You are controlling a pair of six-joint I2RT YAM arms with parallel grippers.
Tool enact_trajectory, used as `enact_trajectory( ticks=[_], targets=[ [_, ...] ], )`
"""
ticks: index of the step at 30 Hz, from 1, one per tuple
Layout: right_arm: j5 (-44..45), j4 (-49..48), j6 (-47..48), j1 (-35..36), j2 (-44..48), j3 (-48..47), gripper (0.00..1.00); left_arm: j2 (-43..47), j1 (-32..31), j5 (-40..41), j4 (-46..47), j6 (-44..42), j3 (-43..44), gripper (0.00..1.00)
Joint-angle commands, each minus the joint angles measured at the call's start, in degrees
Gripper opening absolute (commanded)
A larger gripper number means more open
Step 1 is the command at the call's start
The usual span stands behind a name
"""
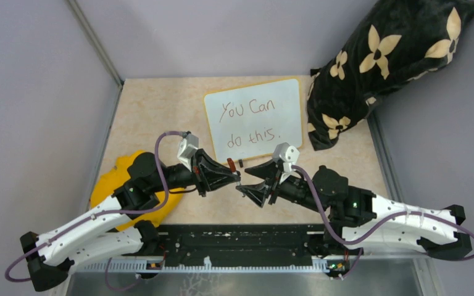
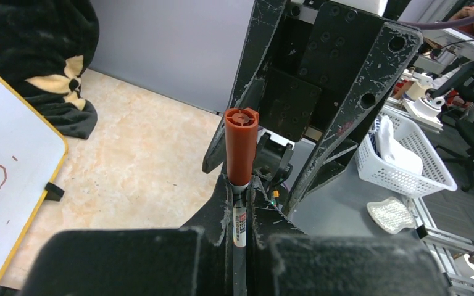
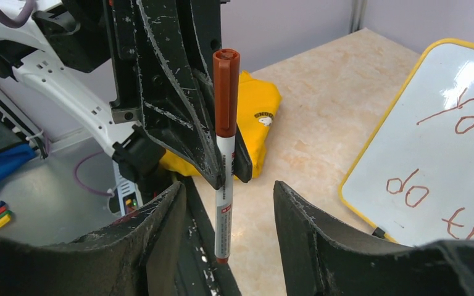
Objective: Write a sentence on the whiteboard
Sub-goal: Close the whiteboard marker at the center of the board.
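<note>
The whiteboard [image 1: 254, 120] stands at the back of the table, with the sentence [image 1: 250, 123] "You can do this." on it in two lines. Its yellow-framed edge also shows in the left wrist view [image 2: 6, 185] and the right wrist view [image 3: 432, 160]. My left gripper [image 1: 234, 174] is shut on a marker [image 2: 241, 148] with a red-brown cap on, held upright. My right gripper [image 3: 227, 185] is open, its jaws either side of the marker [image 3: 225, 123]'s white lower barrel without touching it. The two grippers meet in front of the board.
A yellow cloth [image 1: 120, 179] lies at the left by the left arm. A black cushion with cream flowers [image 1: 382, 61] leans at the back right beside the board. Grey walls close the left and back. Off the table, a white basket [image 2: 401, 154] stands.
</note>
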State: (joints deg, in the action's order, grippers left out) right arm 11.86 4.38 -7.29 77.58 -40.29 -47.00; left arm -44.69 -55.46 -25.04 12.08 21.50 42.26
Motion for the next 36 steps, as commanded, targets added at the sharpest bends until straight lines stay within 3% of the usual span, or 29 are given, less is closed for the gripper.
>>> enact_trajectory(
  ticks=[1, 19, 22, 26, 27, 32, 34, 36],
  targets=[
    [-1.0, 0.0, -1.3, 0.2, 2.4, -0.7, 0.53, 0.3, 0.2, -2.8, 3.5, 0.0, 1.5, 0.00],
    [-1.9, -5.2, -4.0, 0.2, 0.2, 0.9, 0.37, -4.1, 0.2, -6.9, 9.3, 4.6, 3.7, 0.00],
    [-1.2, -5.4, -4.1, 0.2, -0.2, 1.4, 0.27, -4.6, 0.2, -7.2, 9.8, 4.8, 3.9, 0.00],
    [-1.0, -6.3, -3.2, 0.2, -0.7, 1.7, 0.05, -4.4, 0.2, -6.5, 8.6, 5.0, 4.2, 0.01],
    [-1.0, -6.5, -2.9, 0.2, -0.9, 1.7, 0.00, -4.4, 0.2, -6.1, 8.4, 5.2, 4.4, 0.08],
    [-1.6, -9.5, -2.0, 0.2, -0.3, 3.3, 0.00, -4.6, 0.2, -4.4, 7.8, 5.4, 5.9, 0.68],
    [-2.1, -11.1, -1.3, 0.2, 0.0, 4.1, 0.00, -4.2, 0.2, -2.0, 7.0, 4.9, 6.5, 0.78],
    [-2.6, -12.0, -0.5, 0.2, -0.2, 4.6, 0.00, -3.4, 0.2, 1.1, 7.0, 4.3, 6.6, 0.79]
  ],
)
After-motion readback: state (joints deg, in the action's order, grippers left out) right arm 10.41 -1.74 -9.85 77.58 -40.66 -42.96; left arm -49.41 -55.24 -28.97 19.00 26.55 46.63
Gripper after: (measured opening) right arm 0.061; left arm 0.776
